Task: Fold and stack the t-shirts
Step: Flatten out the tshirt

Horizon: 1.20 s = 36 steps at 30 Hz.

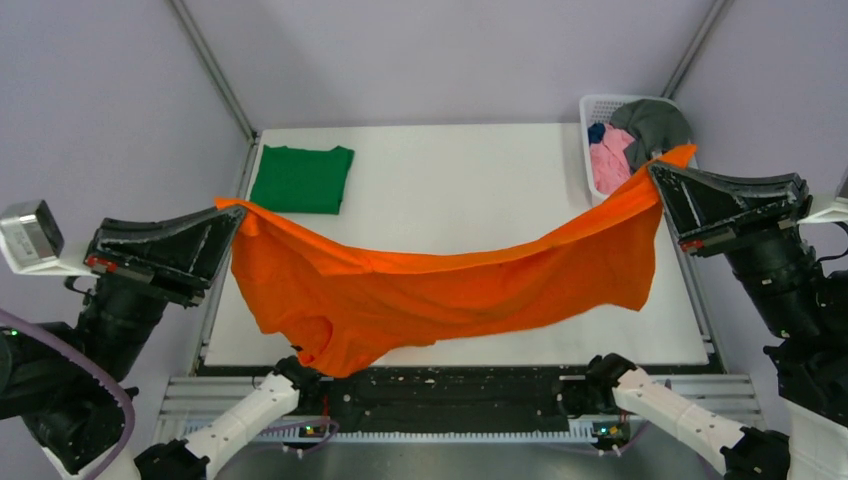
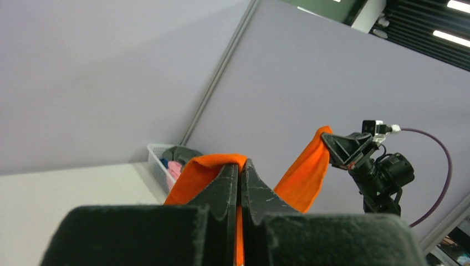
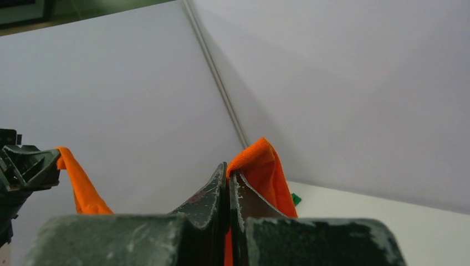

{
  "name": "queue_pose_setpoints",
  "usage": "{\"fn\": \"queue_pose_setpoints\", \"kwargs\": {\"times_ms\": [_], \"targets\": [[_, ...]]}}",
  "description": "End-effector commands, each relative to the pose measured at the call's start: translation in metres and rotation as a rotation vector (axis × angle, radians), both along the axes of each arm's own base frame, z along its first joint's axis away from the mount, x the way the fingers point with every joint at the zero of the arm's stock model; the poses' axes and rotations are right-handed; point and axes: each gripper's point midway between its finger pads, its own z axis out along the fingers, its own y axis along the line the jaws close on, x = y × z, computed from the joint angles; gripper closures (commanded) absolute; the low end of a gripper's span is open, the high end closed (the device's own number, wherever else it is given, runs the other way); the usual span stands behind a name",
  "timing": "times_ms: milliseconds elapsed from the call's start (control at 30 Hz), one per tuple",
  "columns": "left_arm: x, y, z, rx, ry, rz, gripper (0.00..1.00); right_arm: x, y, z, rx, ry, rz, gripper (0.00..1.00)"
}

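A bright orange t-shirt (image 1: 430, 290) hangs stretched in the air above the white table, sagging in the middle. My left gripper (image 1: 235, 212) is shut on its left corner, seen pinched in the left wrist view (image 2: 241, 165) with orange cloth (image 2: 191, 177) draping over the fingers. My right gripper (image 1: 657, 170) is shut on its right corner, seen in the right wrist view (image 3: 228, 169) with orange cloth (image 3: 263, 166) over the tip. A folded green t-shirt (image 1: 301, 179) lies flat at the table's back left.
A white basket (image 1: 592, 110) at the back right holds pink (image 1: 610, 160), grey (image 1: 655, 125) and dark blue (image 1: 596, 132) shirts. The table (image 1: 480, 170) has a black front rail (image 1: 450, 395). Grey walls and frame posts enclose the cell.
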Motion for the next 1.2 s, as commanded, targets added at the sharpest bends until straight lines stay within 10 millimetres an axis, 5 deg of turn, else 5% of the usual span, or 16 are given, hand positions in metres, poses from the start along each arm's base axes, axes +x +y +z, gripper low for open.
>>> {"fn": "queue_pose_setpoints", "kwargs": {"times_ms": [0,133,233,333,433,567,633,700,767,833,967,1167], "targets": [[0.027,0.000,0.025,0.004,-0.045,0.096,1.00,0.009,-0.012,-0.001,0.036,0.022,-0.075,1.00],[0.116,0.003,0.005,0.042,0.117,0.360,1.00,0.052,-0.031,-0.030,0.058,0.133,-0.291,1.00],[0.197,0.000,-0.041,0.142,0.298,0.576,1.00,0.096,-0.050,-0.070,0.052,0.264,-0.533,1.00],[0.276,0.004,-0.109,0.260,0.486,0.777,1.00,0.140,-0.064,-0.127,-0.006,0.406,-0.801,1.00],[0.354,0.005,-0.198,0.348,0.702,0.740,1.00,0.184,-0.062,-0.191,-0.131,0.527,-1.003,1.00],[0.442,0.000,-0.331,0.471,0.934,0.702,1.00,0.268,-0.060,-0.298,-0.206,0.744,-0.943,1.00],[0.475,-0.009,-0.380,0.500,1.002,0.651,0.93,0.311,-0.058,-0.346,-0.206,0.788,-0.900,1.00],[0.505,-0.010,-0.421,0.519,1.057,0.645,0.75,0.353,-0.057,-0.381,-0.215,0.800,-0.892,0.99],[0.527,-0.018,-0.442,0.526,1.099,0.585,0.42,0.384,-0.055,-0.414,-0.247,0.873,-0.873,0.67],[0.541,-0.025,-0.441,0.517,1.084,0.551,0.04,0.403,-0.052,-0.436,-0.289,0.926,-0.864,0.37],[0.539,-0.030,-0.427,0.503,1.035,0.525,0.01,0.412,-0.047,-0.438,-0.318,0.938,-0.842,0.13],[0.500,-0.051,-0.417,0.466,1.013,0.375,0.01,0.387,-0.024,-0.424,-0.320,0.926,-0.666,0.08]]}}
